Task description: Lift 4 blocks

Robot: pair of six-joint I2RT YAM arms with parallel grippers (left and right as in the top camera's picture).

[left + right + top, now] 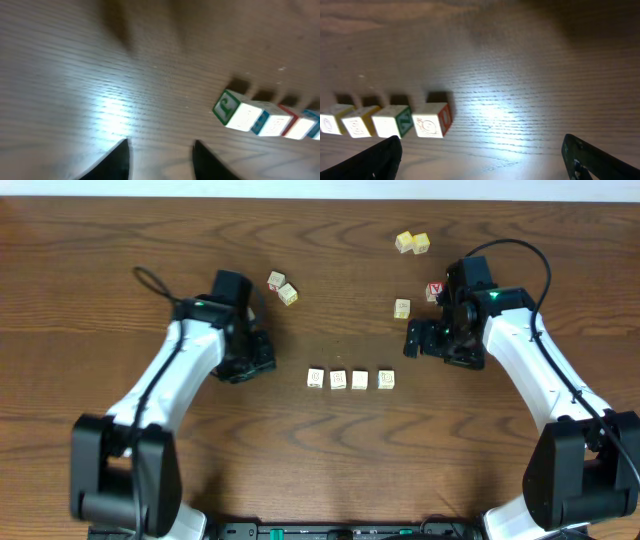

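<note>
Four pale cream blocks (pixel 350 379) lie in a straight row at the middle of the table, small gaps between them. The left wrist view has the row (pixel 240 112) at the right, its near block showing a green-printed face. In the right wrist view the row (pixel 431 120) is at the left, and its near block has a red-edged side. My left gripper (pixel 266 363) hovers left of the row; its dark fingers (pixel 120 160) stand a moderate gap apart over bare wood. Right of the row, my right gripper (pixel 411 340) is spread wide, fingers (pixel 385 157) at the frame's edges, nothing between them.
Other cubes lie farther back: two (pixel 282 288) behind my left gripper, two yellow-topped ones (pixel 412 243) at the back right, one pale cube (pixel 402 308) and a red-faced cube (pixel 435 291) by my right arm. A black cable (pixel 150 280) loops at the left.
</note>
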